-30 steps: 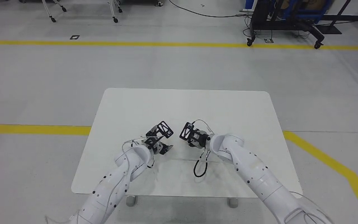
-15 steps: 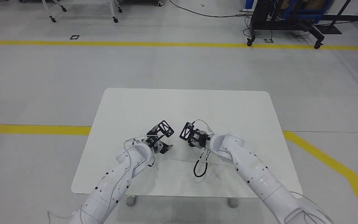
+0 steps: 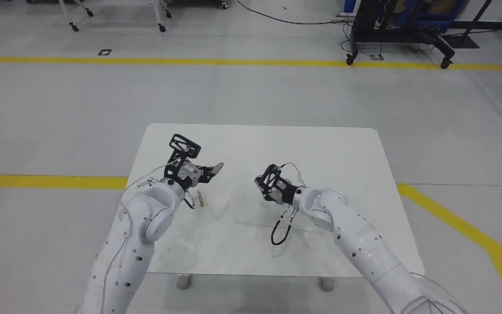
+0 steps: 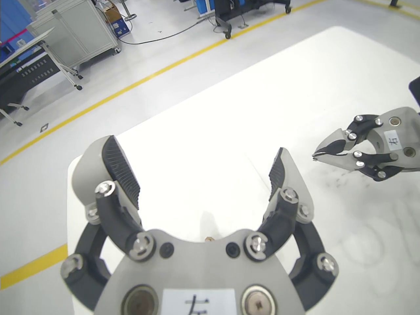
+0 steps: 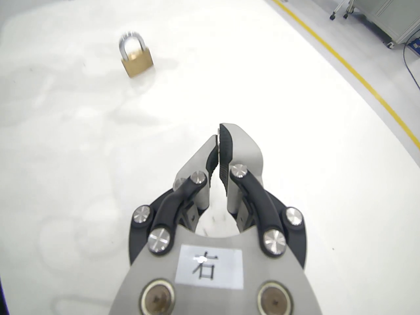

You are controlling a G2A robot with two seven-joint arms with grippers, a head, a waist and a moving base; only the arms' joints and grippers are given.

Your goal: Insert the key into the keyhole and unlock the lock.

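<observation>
A brass padlock (image 5: 136,59) with a silver shackle rests on the white table (image 5: 269,67), with neither gripper touching it. In the top view the padlock (image 3: 201,198) is a small shape just below my left gripper (image 3: 210,168). The left gripper (image 4: 203,168) hovers open with nothing between its ribbed pads (image 4: 119,168). My right gripper (image 5: 219,132) is shut at the table's middle and points toward the padlock from some way off. A thin metal sliver, the key (image 4: 314,156), pokes out of the right gripper (image 4: 323,152) at its fingertips.
The table (image 3: 337,149) carries faint scuff marks. A black cable (image 3: 279,232) loops beside my right forearm. The table's far edge and left corner lie close to my left gripper. Yellow floor tape (image 3: 235,60) and wheeled racks stand beyond.
My left gripper has swung away up and to the left, leaving the padlock on the table. The right gripper stayed nearly in place, still shut.
</observation>
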